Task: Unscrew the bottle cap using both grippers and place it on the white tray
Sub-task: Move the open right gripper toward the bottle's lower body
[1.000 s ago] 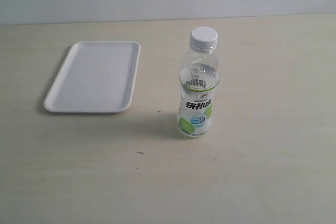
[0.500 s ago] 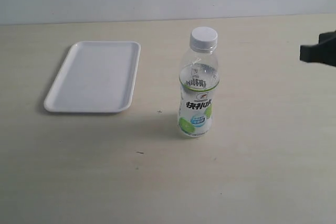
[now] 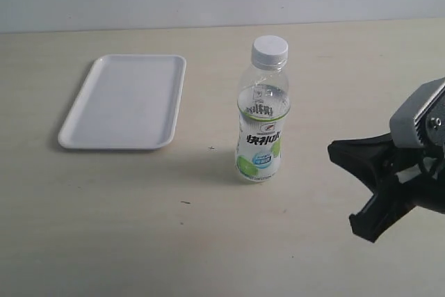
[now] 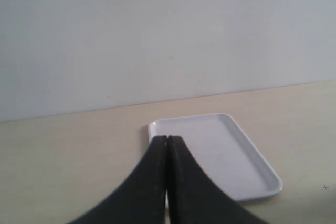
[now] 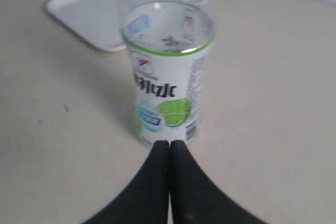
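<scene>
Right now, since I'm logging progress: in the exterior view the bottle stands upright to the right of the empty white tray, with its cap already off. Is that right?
Not quite. The bottle cap is not off: the exterior view shows it sitting on the neck of the bottle. The rest holds: the bottle stands upright to the right of the empty white tray.

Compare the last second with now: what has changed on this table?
The black right gripper came into the exterior view from the right edge and moved lower in that view, towards the small clear plastic bottle with the green-and-white label; jaws shut, it touches nothing. The bottle, its white ribbed screw cap and the flat white rectangular tray stayed put.
</scene>
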Controlling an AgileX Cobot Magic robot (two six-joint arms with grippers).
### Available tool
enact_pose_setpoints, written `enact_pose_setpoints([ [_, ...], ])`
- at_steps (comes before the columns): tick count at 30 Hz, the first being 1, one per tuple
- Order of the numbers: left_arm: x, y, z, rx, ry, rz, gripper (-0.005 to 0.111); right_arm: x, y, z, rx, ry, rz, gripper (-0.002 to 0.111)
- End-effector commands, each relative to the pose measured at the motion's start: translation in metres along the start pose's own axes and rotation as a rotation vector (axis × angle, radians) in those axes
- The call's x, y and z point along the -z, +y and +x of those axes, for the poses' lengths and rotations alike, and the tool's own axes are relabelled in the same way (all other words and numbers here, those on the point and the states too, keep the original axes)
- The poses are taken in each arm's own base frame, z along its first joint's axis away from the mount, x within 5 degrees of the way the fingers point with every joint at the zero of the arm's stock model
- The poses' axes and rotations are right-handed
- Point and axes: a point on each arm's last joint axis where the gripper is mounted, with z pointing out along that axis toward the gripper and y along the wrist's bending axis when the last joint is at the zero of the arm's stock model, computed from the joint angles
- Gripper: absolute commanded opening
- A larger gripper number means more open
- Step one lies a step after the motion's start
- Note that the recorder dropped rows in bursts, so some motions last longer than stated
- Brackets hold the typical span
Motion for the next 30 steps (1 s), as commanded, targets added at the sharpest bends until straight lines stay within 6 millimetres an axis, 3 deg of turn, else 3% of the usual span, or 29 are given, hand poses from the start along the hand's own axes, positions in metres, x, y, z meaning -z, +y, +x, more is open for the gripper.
enact_pose_setpoints([
  [1,0.001,0.0,-0.002,-0.002,-0.013,-0.003,0.0,0.0,0.007,-0.002,0.011,-0.027,-0.073,0.0],
  [10,0.001,0.0,-0.002,-0.002,-0.013,-0.003,0.0,-0.011,0.003,0.006,-0.06,0.027,-0.079,0.003],
  [20,0.001,0.0,-0.002,-0.002,-0.013,-0.003,0.0,-0.035,-0.008,0.008,-0.116,0.054,-0.094,0.068],
  [30,0.001,0.0,-0.002,-0.002,-0.013,-0.003,0.0,-0.056,-0.014,0.015,-0.032,-0.02,-0.105,0.073],
])
